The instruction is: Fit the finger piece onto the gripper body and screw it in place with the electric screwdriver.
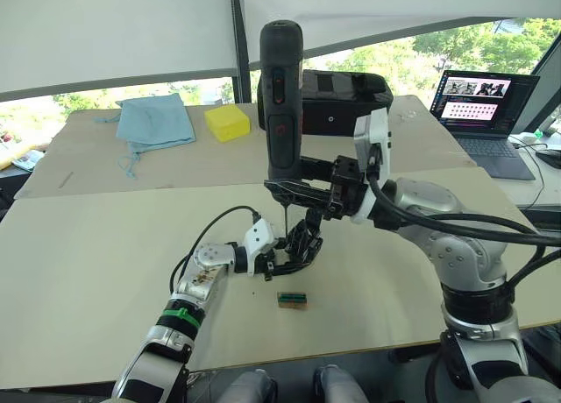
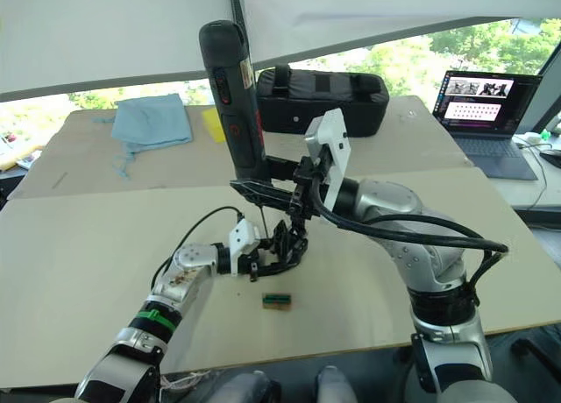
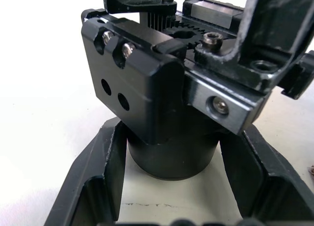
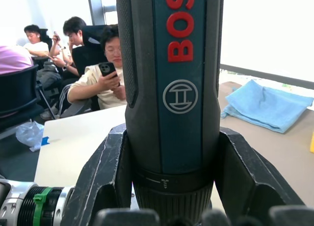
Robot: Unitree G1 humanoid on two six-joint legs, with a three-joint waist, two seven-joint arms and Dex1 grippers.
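step: screwing stage imo, bit nearly on the gripper body (image 1: 302, 242), so keep the electric screwdriver (image 1: 282, 105) dead vertical, seat the bit before spinning
right gripper (image 4: 171, 186): fingers clamped round the driver's lower barrel, tool upright
left gripper (image 3: 171, 186): pinched on the body, just off the table, ~6 o'clock of the driver
finger piece: prob already fitted on top, can't confirm, too much black
stray: green-brown block (image 1: 292, 300) at ~6 o'clock of the body

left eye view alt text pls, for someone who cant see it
The right gripper holds the electric screwdriver upright, bit down over the gripper body, which the left gripper holds on the table. A small green-and-brown block lies nearby.
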